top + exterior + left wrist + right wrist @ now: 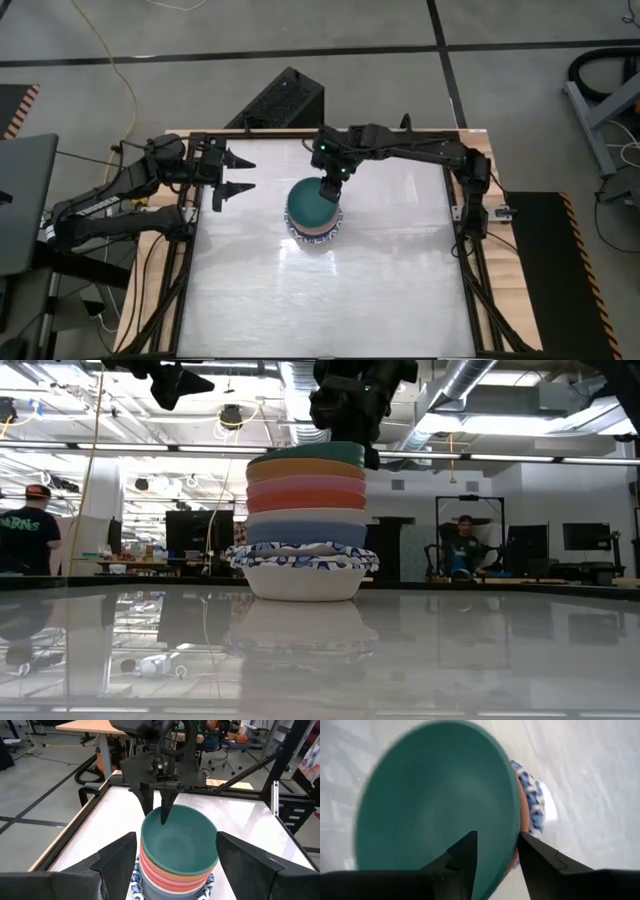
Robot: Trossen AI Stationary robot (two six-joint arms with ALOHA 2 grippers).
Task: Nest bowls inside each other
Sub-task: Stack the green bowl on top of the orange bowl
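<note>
Several bowls stand nested in one stack (315,218) at the table's middle. The bottom white bowl with a blue-patterned rim (303,575) rests on the table. A dark green bowl (177,840) sits on top, above orange, pink and red ones. My right gripper (497,835) is open and slants down from the far side over the green bowl's far rim, one finger inside and one outside. My left gripper (250,174) hangs open and level above the table's left edge, pointing at the stack, clear of it. My right gripper's fingers stand astride the green bowl's far rim (516,827), one inside the bowl, one outside, slanting down from the far side. Whether either finger touches the rim I cannot tell. The bowl sits tilted in the stack.
A black frame (462,230) runs around the white tabletop. A black box (285,97) stands beyond the far edge. Bare tabletop (330,300) lies on the stack's near side. People (28,530) are in the room behind.
</note>
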